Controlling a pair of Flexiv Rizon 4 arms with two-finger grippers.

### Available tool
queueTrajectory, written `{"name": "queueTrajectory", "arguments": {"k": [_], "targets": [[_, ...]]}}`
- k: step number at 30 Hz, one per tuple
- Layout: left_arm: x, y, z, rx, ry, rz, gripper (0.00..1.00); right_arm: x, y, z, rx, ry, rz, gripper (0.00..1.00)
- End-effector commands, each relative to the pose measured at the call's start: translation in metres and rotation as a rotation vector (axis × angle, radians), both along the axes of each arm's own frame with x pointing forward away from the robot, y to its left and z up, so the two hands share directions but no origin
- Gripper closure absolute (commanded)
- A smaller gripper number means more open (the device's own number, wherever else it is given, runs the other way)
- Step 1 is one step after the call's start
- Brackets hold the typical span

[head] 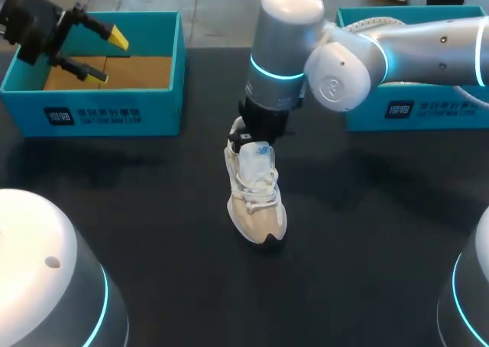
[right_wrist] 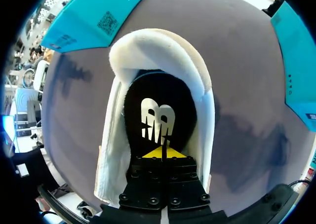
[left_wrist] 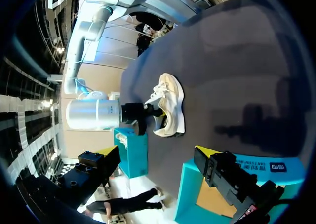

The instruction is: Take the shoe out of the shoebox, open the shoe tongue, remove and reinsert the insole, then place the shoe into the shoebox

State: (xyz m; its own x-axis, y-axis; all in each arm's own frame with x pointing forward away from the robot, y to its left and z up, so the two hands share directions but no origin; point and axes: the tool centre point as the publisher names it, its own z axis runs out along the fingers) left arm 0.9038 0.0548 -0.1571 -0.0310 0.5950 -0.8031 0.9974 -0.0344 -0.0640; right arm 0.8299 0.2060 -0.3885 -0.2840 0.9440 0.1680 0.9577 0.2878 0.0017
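A white sneaker stands upright on the black table's middle, toe toward the front. My right gripper is shut, its yellow tips together inside the heel opening, right at the black insole with a white logo. Whether the tips pinch the insole I cannot tell. The shoe's padded collar rings the opening. My left gripper hangs open over the teal shoebox at the back left, holding nothing. From the left wrist the sneaker shows far ahead, with my right arm at its heel.
A second teal box sits at the back right, partly under my right arm. The left box shows a bare brown floor. Black table surrounds the sneaker on all sides.
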Motion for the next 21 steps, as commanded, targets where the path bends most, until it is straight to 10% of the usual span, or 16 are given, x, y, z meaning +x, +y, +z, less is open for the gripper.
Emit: {"name": "queueTrajectory", "arguments": {"k": [1,21], "targets": [[0.003,0.003,0.005,0.009,-0.006,0.007,0.00,0.002,0.001,0.004,-0.016,-0.017,-0.002,1.00],[0.004,0.004,0.007,0.002,-0.015,0.023,0.00,0.032,0.017,0.006,0.003,-0.046,0.053,1.00]]}}
